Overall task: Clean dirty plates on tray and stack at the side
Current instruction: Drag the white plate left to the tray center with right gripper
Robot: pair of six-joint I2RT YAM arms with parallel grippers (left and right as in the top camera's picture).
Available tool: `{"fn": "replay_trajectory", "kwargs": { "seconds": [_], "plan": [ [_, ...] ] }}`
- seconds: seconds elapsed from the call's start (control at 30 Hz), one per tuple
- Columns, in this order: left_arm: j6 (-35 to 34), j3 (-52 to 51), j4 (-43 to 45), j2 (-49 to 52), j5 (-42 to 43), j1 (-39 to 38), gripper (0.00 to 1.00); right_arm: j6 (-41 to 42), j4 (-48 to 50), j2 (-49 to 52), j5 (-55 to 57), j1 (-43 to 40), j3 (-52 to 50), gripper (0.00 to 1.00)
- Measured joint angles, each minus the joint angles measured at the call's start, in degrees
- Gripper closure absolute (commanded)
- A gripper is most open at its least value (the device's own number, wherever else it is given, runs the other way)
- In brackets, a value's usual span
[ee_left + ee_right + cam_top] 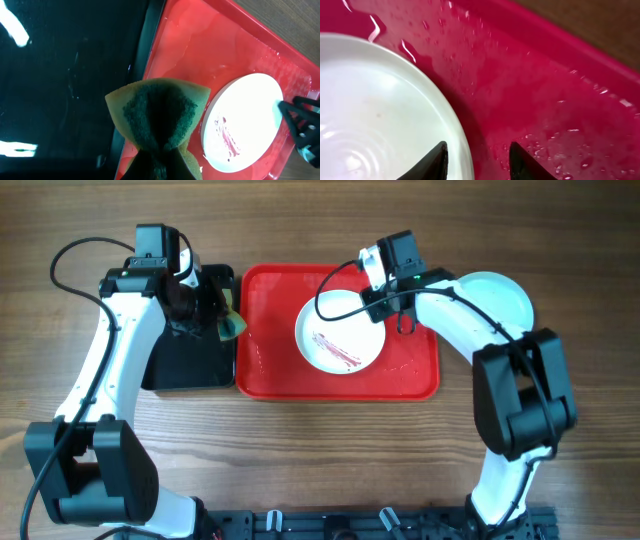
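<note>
Glossy wet plastic tray [268,368] — smooth plate [350,335], coarse sponge [160,112], wood-grain table [300,465]

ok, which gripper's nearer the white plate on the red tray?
Right. Right gripper straddles the rim of the white plate; left gripper, pinching a sponge, sits apart by the tray edge.

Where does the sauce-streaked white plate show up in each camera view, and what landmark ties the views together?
Overhead: white plate in the middle of the red tray, red streaks showing.
Left wrist: lower right, past the sponge.
Right wrist: fills the left side; no streaks in frame.
Shared landmark: the wet red tray beneath it in all three views.
</note>
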Motion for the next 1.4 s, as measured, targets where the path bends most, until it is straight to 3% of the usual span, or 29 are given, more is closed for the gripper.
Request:
{"fn": "replay_trajectory", "kwargs": {
  "seconds": [0.1, 0.17, 0.4, 0.6, 0.73, 0.97, 1.07, 1.2, 1.4],
  "plan": [
    [0.00, -0.02, 0.00, 0.00, 0.00, 0.00, 0.96, -0.17, -0.31, 1.81, -0.35, 0.00, 0.02, 0.87],
    [0.00, 0.00, 0.00, 0.00, 0.00, 0.00, 0.96, -0.17, -0.37, 1.81, -0.55, 0.02, 0.11, 0.96],
    [0.00, 0.00, 0.13, 0.00, 0.00, 0.00, 0.96, 4.33, -1.70, 1.77, -1.01, 0.00, 0.94, 0.96],
    [0.00, 0.00, 0.13, 0.00, 0.00, 0.00, 0.96, 13.35, -17.07, 1.79, -1.57, 0.00, 4.87, 0.96],
    [0.00, 0.00, 0.13, 0.00, 0.00, 0.00, 0.96, 23.02, -22.99, 1.79, -8.76, -0.02, 5.73, 0.96],
    [0.00, 0.00, 0.13, 0.00, 0.00, 0.00, 0.96, 37.73, -13.77, 1.79, -15.28, 2.58, 4.61, 0.96],
    [0.00, 0.00, 0.15, 0.00, 0.00, 0.00, 0.96, 41.81, -11.34, 1.81, -16.50, 3.96, 3.37, 0.82],
    [0.00, 0.00, 0.15, 0.00, 0.00, 0.00, 0.96, 43.87, -9.35, 1.90, -17.29, 3.93, 3.21, 0.79],
    [0.00, 0.00, 0.81, 0.00, 0.00, 0.00, 0.96, 43.54, -8.57, 1.97, -17.59, 3.76, 3.21, 0.84]
  ]
}}
